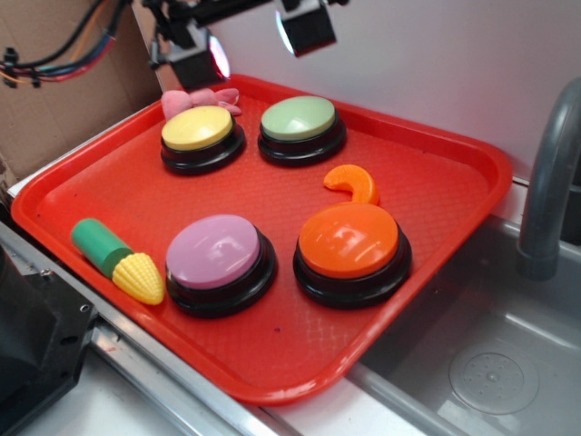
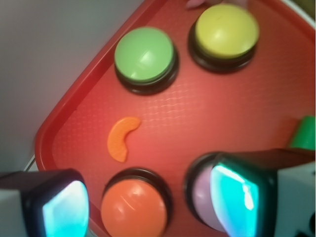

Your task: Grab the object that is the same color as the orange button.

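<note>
I see a red plastic tray with a fine pebbled texture. The orange button has a glossy plastic dome on a shiny black base. The small orange object looks like smooth plastic. Past the tray's right edge, the sink is matt grey metal.

On your tray four push buttons stand in two rows. In the exterior view the orange button is front right, another button just left of it, and two more stand side by side behind. The small curved piece lies just behind the orange button, apart from it. A toy corn cob lies at the front left. A sink sits right of the tray. The tool hangs above the tray's back edge.
</note>
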`<action>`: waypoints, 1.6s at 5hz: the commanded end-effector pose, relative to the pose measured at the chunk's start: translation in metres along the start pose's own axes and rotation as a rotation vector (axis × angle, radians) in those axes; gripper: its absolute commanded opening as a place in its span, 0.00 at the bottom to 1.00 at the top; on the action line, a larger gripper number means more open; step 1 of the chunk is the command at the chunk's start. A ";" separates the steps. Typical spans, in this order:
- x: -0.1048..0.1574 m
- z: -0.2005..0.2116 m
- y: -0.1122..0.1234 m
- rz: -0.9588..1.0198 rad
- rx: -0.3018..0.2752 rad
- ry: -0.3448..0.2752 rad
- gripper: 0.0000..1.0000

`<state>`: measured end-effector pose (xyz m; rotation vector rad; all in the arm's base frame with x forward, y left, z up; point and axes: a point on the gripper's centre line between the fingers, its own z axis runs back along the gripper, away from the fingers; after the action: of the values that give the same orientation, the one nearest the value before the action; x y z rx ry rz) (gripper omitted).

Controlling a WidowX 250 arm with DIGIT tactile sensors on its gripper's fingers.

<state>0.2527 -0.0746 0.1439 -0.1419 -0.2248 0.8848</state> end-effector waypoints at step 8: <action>0.015 -0.128 -0.032 0.004 0.092 0.027 1.00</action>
<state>0.3102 -0.0906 0.0191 -0.0396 -0.1292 0.8979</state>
